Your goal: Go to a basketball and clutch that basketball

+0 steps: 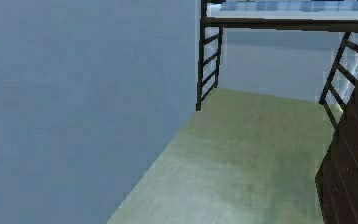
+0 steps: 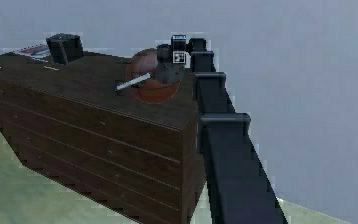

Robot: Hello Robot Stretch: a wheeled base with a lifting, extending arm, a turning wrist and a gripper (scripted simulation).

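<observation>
In the arm side view a reddish-brown ball with dark seams, the basketball (image 2: 155, 80), rests on the top of a dark wooden dresser (image 2: 97, 130) near its right corner. My arm (image 2: 227, 140) rises along the dresser's right side. The gripper (image 2: 137, 80) is at the ball, and one thin pale finger (image 2: 127, 86) lies across the ball's left side. Since the ball lies on the dresser top, I cannot tell whether the gripper holds anything.
A dark box (image 2: 64, 47) and a flat item (image 2: 32, 50) lie on the dresser's far left. In the forward view a blue-grey wall (image 1: 77, 90) takes up the left; a raised bed frame with ladders (image 1: 209, 65) stands ahead over greenish floor (image 1: 237, 160). The dresser (image 1: 349, 170) edges in at the right.
</observation>
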